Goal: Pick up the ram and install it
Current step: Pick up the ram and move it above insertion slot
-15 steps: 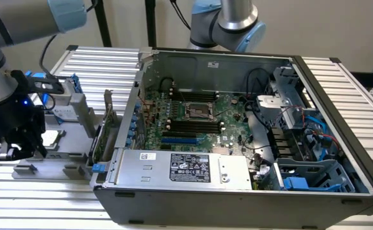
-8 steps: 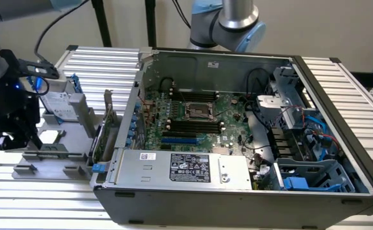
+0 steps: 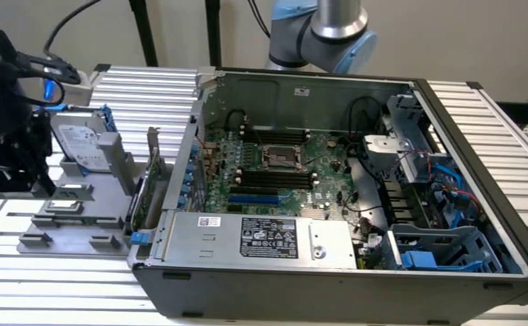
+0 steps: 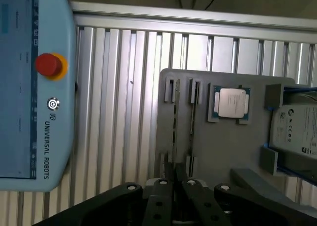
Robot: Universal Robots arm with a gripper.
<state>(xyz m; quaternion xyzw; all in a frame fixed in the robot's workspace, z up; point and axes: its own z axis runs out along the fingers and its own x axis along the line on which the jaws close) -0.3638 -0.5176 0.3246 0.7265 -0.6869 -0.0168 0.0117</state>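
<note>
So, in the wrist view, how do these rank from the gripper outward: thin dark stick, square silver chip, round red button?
1. Thin dark ram stick, held above the grey holder, nearest the gripper.
2. Square silver processor chip, on the same holder.
3. Round red button, on the light-blue pendant.

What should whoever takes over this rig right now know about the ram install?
The hand is low over the gray holder tray, at its end with the narrow slots.
The ram is held in the gripper above the tray, already lifted out.
The black memory slots on the motherboard in the open case look empty.
Done: the ram has been picked up from the tray.
Left: the install.
</note>
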